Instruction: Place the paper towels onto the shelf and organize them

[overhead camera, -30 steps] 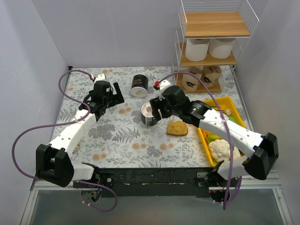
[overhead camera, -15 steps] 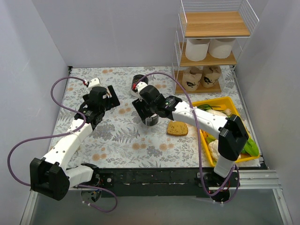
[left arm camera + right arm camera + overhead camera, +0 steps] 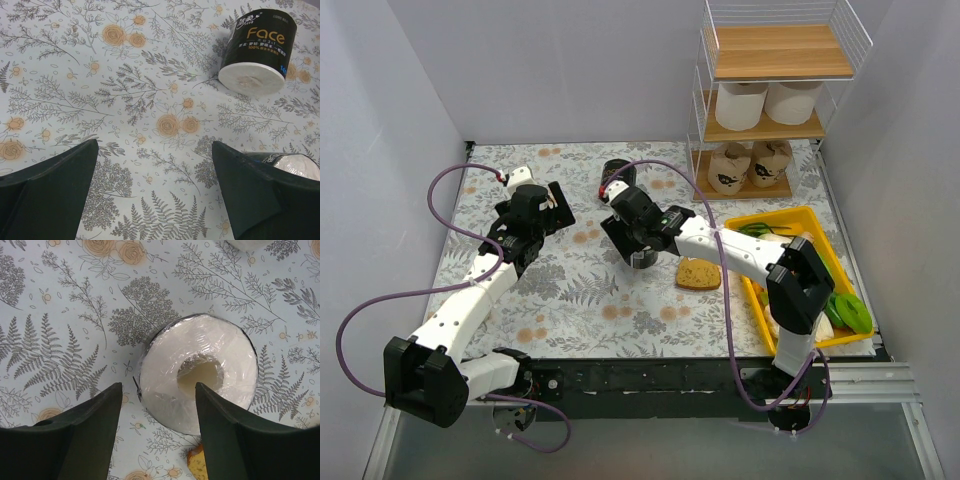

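Note:
The shelf [image 3: 704, 100] stands at the back right. Two white rolls [image 3: 767, 103] sit on its middle board and two tan rolls [image 3: 750, 166] on the bottom board. The top board is bare. One black-wrapped roll [image 3: 197, 371] stands on end on the table, white end and core up. My right gripper [image 3: 157, 432] is open just above it, one finger over its top, the other off its left side, not touching; it shows in the top view [image 3: 628, 233]. The second black roll [image 3: 257, 52] lies on its side beyond my left gripper [image 3: 155, 200], which is open and empty over the cloth [image 3: 550, 207].
A round brown bread slice [image 3: 698, 273] lies just right of the standing roll. A yellow tray [image 3: 752, 292] of vegetables sits at the right edge. Cables loop over both arms. Grey walls close in the left, back and right.
My right gripper has swung left and come over the black roll, which now stands under it. My left arm shifted slightly to the left early on, then stayed.

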Robot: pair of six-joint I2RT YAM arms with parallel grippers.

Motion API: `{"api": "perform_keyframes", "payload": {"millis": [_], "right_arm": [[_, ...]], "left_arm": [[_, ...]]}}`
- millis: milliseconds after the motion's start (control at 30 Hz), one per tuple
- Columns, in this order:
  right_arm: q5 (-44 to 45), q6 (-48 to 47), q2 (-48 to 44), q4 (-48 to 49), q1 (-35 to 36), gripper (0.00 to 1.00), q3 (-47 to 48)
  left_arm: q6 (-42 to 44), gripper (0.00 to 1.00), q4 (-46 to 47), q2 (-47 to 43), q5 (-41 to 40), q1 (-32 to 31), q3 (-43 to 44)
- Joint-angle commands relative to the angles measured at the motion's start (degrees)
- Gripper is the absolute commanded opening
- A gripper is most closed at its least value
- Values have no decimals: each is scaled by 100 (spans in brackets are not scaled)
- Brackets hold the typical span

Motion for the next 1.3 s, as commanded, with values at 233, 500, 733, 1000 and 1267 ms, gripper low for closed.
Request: {"api": "perform_keyframes", "payload": {"millis": [233, 500, 733, 1000, 1267], "right_arm": [[457, -478, 239, 392, 54, 65, -44], [484, -602, 300, 437, 63, 63, -123], [536, -628, 449, 375, 81, 62, -88], [536, -663, 581, 269, 98, 61, 9], [853, -1269, 134, 32, 98, 47, 52]], "left_arm": [[30, 98, 62, -92, -156, -7, 45], [22, 98, 62, -65, -147, -7, 45], [21, 98, 71, -74, -147, -7, 36], [21, 98, 71, -83, -156, -7, 45], [13, 98, 71, -48, -139, -7, 45]]}}
